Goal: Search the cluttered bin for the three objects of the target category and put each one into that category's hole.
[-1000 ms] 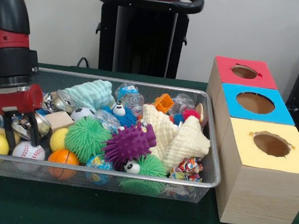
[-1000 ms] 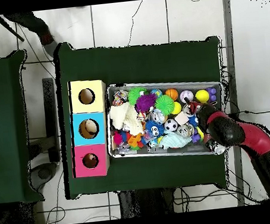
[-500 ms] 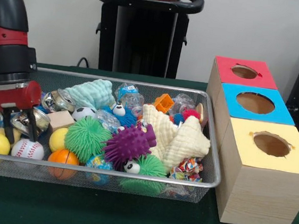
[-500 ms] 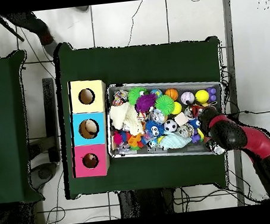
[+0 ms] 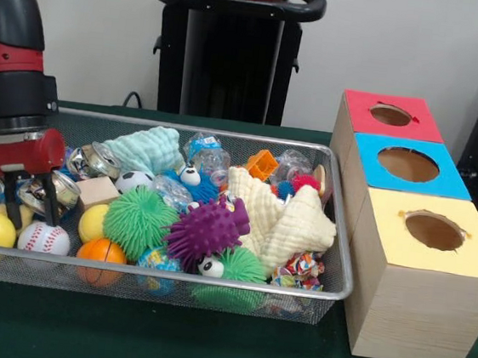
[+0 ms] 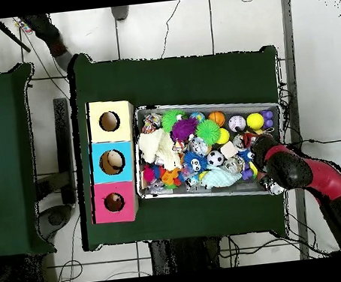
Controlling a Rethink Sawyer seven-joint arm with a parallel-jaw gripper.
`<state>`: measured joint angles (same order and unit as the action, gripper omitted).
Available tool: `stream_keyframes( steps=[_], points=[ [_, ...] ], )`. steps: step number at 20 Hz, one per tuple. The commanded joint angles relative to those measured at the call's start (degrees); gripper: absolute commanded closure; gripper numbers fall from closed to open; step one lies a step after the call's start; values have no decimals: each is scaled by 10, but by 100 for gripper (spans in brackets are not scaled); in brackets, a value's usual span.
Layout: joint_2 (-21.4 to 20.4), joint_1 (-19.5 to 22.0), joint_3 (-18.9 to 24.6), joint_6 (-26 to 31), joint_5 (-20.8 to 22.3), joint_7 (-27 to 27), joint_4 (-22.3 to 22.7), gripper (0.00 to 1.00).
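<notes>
End effector [image 5: 29, 202] open over crushed can [image 5: 42, 195], wire bin [image 5: 227, 132] crowded

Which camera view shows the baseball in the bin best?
The front view: the baseball sits at the bin's near edge, with its red stitching visible. The overhead view shows only a small pale ball.

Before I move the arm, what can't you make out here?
- Front view: whether the gripper holds the crushed can; one finger crosses in front of it.
- Overhead view: the arm hides part of its end of the bin.
- Both views: what the box holes contain; only part of the interiors shows.
</notes>
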<state>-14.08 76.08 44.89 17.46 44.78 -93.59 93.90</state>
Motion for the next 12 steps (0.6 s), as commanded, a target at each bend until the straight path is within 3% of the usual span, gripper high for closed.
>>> stream_keyframes(
  steps=[1, 6, 12],
  points=[
    [32, 25, -100, 125, 109, 232, -75, 0],
    [32, 27, -97, 132, 109, 242, -82, 0],
    [36, 32, -97, 172, 79, 247, -87, 0]
  ],
)
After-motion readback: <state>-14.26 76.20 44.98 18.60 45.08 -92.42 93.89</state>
